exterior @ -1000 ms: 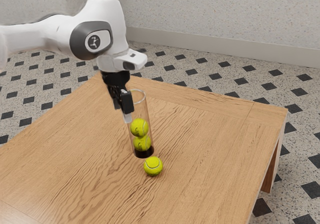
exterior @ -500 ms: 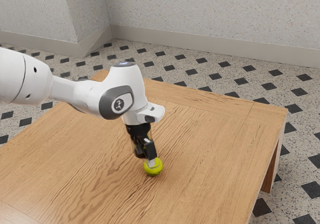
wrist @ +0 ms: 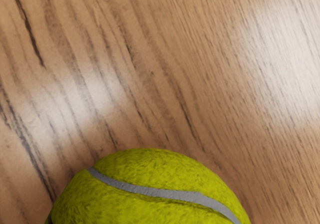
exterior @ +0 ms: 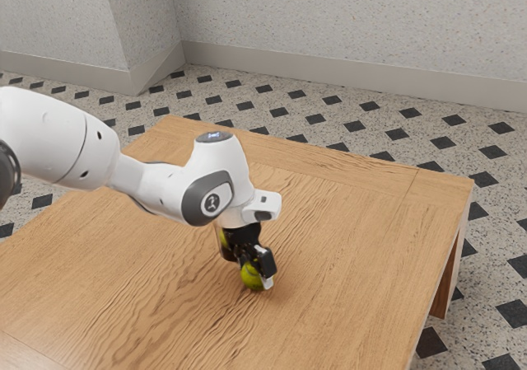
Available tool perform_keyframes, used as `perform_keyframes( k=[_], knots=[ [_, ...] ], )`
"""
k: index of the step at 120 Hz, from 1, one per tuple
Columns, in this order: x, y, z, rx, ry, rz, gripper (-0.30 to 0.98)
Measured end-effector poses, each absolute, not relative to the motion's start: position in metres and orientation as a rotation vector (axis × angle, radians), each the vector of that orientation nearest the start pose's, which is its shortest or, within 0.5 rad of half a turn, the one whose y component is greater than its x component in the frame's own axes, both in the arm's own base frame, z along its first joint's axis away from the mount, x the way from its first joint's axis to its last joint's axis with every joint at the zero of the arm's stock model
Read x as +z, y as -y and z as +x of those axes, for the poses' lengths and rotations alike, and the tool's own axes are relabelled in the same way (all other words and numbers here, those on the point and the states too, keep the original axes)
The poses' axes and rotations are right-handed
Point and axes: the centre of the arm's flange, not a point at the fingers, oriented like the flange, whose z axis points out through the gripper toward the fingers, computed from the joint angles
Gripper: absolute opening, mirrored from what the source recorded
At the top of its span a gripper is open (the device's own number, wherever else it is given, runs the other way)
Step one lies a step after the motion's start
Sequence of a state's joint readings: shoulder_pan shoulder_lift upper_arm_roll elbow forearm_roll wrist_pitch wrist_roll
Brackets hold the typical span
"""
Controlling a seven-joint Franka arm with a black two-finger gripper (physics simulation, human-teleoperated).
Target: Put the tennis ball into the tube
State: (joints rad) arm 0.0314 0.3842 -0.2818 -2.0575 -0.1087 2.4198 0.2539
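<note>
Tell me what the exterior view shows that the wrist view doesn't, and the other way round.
The exterior view adds the white robot arm, black gripper, partly hidden clear tube with its dark base, pale speckled wall and black-patterned floor. The wrist view adds the curved grey seam. Both share the yellow-green tennis ball and brown wooden table.

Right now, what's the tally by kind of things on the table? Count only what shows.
Tube: 1, partly hidden
Tennis balls: 2, one outside the tube, one inside; more could be hidden in there
Total: 3 showing
</note>
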Motion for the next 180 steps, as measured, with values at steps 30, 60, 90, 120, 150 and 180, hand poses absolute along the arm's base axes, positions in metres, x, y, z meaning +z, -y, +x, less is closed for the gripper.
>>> perform_keyframes(
  k=[30, 60, 90, 120, 150, 180],
  knots=[
    [0.260, 0.146, 0.571, 0.015, -0.616, -3.250, 0.30],
    [0.352, 0.162, 0.574, -0.081, -0.607, -3.202, 0.11],
    [0.450, 0.152, 0.612, -0.195, -0.524, -3.188, 0.08],
    [0.534, 0.112, 0.637, -0.255, -0.461, -3.066, 0.14],
    [0.534, 0.067, 0.643, -0.137, -0.379, -3.035, 0.41],
    [0.532, 0.063, 0.645, -0.079, -0.404, -3.014, 0.60]
  ],
)
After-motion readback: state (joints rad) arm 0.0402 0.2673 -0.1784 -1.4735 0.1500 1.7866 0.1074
